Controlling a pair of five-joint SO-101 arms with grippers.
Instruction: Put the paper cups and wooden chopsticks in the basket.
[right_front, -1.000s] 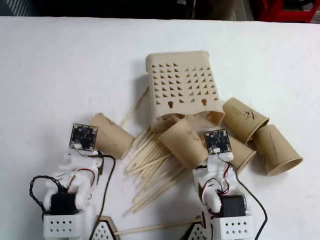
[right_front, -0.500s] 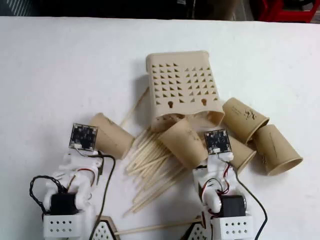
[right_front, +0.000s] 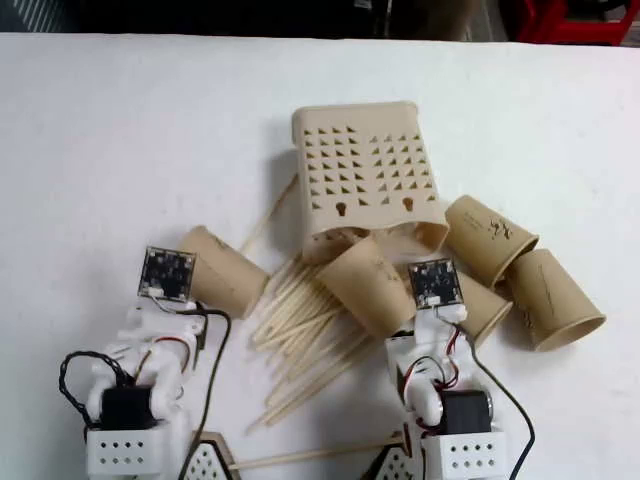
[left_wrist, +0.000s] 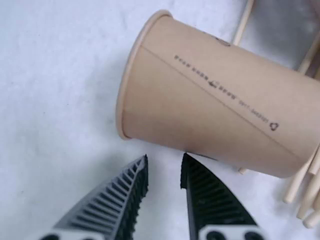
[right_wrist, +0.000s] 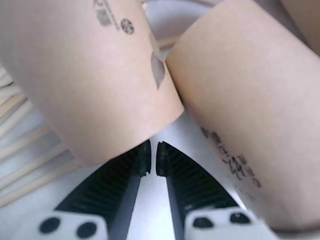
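Sits mid-table (right_front: 120, 120): the basket (right_front: 365, 175), tipped on its side, mouth turned toward the arms. Right at the basket's mouth, touching its rim: the middle cup (right_front: 365, 285), down on its side. Below and left of the basket in the high view: the left cup (right_front: 222, 270), also on its side, well apart from the mouth. Between those two, spreading out from the basket's mouth: the wooden chopsticks (right_front: 300, 340), in a loose fan flat on the table. Along the basket's left wall: one stray chopstick (right_front: 268, 215). Farthest from the basket, between the arm bases: a single chopstick (right_front: 310, 457). Right of the basket's mouth: three more paper cups on their sides, namely the near cup (right_front: 488, 310), the upper cup (right_front: 490, 240) just beside the basket's corner, and the outer cup (right_front: 555, 298) farthest out.

Left gripper (left_wrist: 164, 165): fingers slightly spread, pinching nothing, tips just beside the left cup's wall near its rim. Right gripper (right_wrist: 153, 155): fingers pressed nearly together, gripping nothing, tips pointing into the cleft where the middle cup and the near cup meet.
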